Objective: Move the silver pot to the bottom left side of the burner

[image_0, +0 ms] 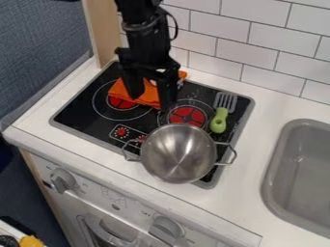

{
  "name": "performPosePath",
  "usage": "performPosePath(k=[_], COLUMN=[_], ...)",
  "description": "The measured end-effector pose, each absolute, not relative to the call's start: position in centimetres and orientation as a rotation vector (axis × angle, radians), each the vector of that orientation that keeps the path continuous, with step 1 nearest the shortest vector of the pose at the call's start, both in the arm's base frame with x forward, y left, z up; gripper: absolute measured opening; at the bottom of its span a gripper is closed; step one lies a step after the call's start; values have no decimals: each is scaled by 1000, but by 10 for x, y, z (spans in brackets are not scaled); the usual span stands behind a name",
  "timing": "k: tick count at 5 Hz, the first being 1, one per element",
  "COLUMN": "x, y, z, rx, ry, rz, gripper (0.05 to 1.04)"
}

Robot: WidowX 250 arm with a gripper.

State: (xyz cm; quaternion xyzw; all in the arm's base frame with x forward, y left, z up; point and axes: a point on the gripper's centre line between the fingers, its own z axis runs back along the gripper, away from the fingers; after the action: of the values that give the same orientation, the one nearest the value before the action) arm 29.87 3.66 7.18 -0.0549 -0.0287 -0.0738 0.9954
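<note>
The black gripper (151,100) hangs over the middle of the black stovetop (80,112), its two fingers spread apart with an orange cloth beneath and behind them. Toward the stove's front right, the silver pot (178,153) stands upright, below and to the right of the gripper and apart from it. The pot has a wire handle on its left and another on its right, and its body reaches over the stove's front edge. At the left, one burner ring is partly covered by the cloth; another ring shows just behind the pot.
The orange cloth (147,92) lies across the back of the stove. A spatula with a green handle (219,121) rests at the stove's right side. The grey sink (303,178) is at the far right, a tiled wall (248,48) stands behind, and knobs line the front panel.
</note>
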Motion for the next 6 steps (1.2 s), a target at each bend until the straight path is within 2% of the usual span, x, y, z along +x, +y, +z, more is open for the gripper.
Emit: performPosePath(k=[1, 3, 4, 6], x=[286, 284, 287, 288], y=[42, 43, 28, 18], z=[56, 12, 11, 9], rx=[-81, -72, -84, -112], ry=[17, 110, 101, 77], rz=[-138, -117, -167, -244], gripper=[1001, 1001, 948, 380])
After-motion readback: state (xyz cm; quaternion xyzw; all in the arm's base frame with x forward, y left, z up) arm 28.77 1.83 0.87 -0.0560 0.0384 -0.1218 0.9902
